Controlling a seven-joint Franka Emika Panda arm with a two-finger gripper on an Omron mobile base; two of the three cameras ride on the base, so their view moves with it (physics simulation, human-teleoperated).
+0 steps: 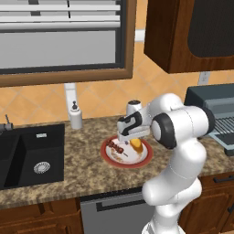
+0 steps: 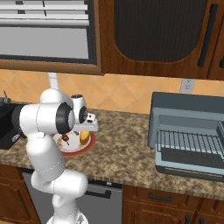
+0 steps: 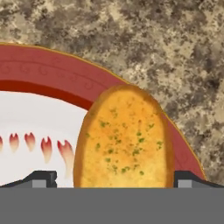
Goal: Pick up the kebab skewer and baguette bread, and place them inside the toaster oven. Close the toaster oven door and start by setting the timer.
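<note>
Golden baguette bread [image 3: 124, 140] sits between the wide-open tool's [image 3: 116, 177] tips, its lower end cut off.

Even, bright rendered light throughout, soft faint shadows, no glare, slightly coarse low-resolution edges, nothing out of focus.

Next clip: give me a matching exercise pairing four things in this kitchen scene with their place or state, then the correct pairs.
Things:
1. baguette bread
2. kebab skewer
3. toaster oven door
4. gripper

Place or state:
A. folded down open, wire rack showing behind it
B. on the plate, on the side nearer the sink
C. open, hovering just above the plate
D. on the plate, between the two fingertips in the hand view

Pairs: 1-D, 2-B, 3-A, 4-C
</note>
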